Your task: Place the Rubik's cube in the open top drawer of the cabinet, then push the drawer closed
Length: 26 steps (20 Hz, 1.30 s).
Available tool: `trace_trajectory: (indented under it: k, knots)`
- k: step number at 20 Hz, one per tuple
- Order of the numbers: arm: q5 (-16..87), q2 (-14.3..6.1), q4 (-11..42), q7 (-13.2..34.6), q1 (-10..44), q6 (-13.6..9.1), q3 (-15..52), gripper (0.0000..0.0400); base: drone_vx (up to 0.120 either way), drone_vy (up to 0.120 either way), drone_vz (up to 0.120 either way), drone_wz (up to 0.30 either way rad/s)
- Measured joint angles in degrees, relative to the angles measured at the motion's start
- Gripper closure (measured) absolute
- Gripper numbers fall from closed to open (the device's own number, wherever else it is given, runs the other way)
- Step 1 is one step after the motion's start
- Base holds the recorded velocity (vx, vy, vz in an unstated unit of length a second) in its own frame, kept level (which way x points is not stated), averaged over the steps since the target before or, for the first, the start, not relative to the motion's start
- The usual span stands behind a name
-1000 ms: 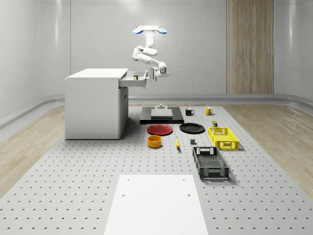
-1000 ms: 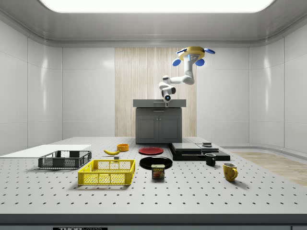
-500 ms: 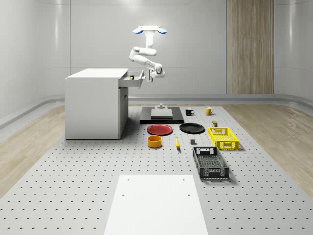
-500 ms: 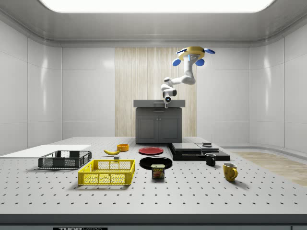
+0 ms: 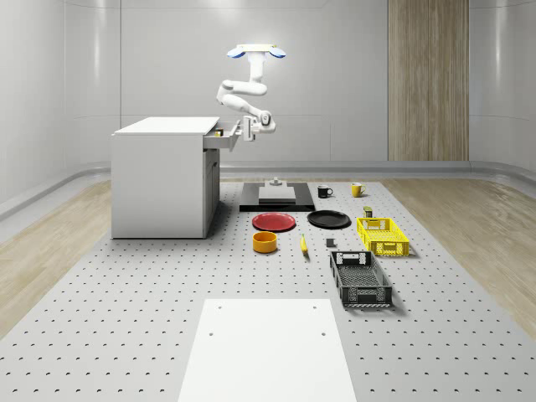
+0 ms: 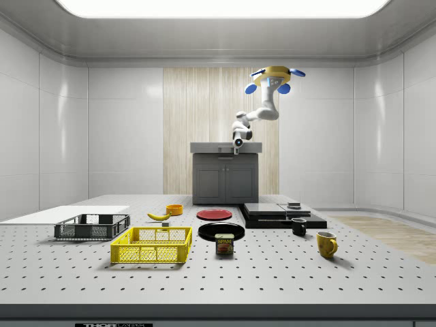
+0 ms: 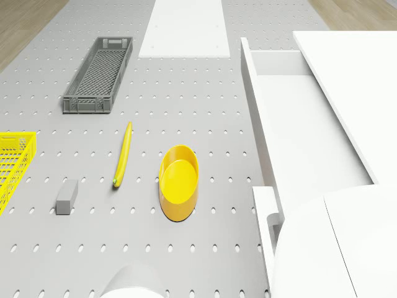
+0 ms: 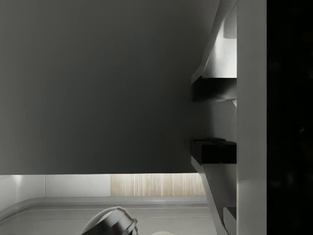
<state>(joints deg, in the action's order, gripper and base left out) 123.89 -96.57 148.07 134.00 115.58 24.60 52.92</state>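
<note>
The white cabinet (image 5: pixel 159 176) has its top drawer (image 5: pixel 226 139) sticking out partway toward the whole-scene view's right. A small yellow corner of the Rubik's cube (image 5: pixel 219 131) shows inside it. The drone (image 5: pixel 258 52) hovers high, to the right of the cabinet and above the drawer's level. Its arm bends down and my gripper (image 5: pixel 248 128) is against the drawer front. In the wrist view the two fingers (image 8: pixel 213 90) stand apart, open, pressed close to the dark drawer face, with nothing between them. In the side view the gripper (image 6: pixel 236 142) is at the cabinet's (image 6: pixel 225 174) top edge. The drone view looks into the drawer (image 7: pixel 291 118).
On the perforated table lie a red plate (image 5: pixel 274 221), a black plate (image 5: pixel 328 219), a yellow bowl (image 5: pixel 265 242), a banana (image 5: pixel 303 244), a yellow crate (image 5: pixel 382 235) and a grey crate (image 5: pixel 360 278). A black platform (image 5: pixel 276 198) and two mugs (image 5: pixel 325 192) stand behind.
The gripper has moved toward the whole-scene view's left with the drawer front, so the drawer sticks out less. The drone has stayed in place.
</note>
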Motion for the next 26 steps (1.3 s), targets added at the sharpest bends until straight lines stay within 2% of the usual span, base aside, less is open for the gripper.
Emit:
trace_trajectory:
  k: [1,7,12,13,20,23,24,25,26]
  knots:
    - [0.8,-0.3,0.3,-0.9,-0.5,0.3,-0.3,0.0294,0.000,0.000,0.000,0.000]
    - [13.6,-0.7,1.8,-13.0,-7.1,1.2,-1.4,0.0295,0.000,0.000,0.000,0.000]
    - [24.0,-0.9,2.4,-21.3,-12.3,3.0,-2.8,0.0293,0.000,0.000,0.000,0.000]
    - [24.0,-1.0,2.9,-17.0,-12.7,3.4,-4.7,0.0294,0.000,0.000,0.000,0.000]
    - [34.5,-1.1,1.5,-27.4,-17.8,7.1,-5.7,0.0295,0.000,0.000,0.000,0.000]
    - [37.2,-1.3,0.2,-29.4,-19.0,9.0,-6.1,0.0294,0.000,0.000,0.000,0.000]
    - [36.8,-1.4,-0.2,-26.7,-18.8,9.6,-7.2,0.0294,0.000,0.000,0.000,0.000]
    - [37.3,-1.4,-0.8,-27.5,-18.9,10.3,-7.3,0.0294,0.000,0.000,0.000,0.000]
    - [37.1,-1.5,-1.3,-24.4,-18.7,11.0,-8.5,0.0293,0.000,0.000,0.000,0.000]
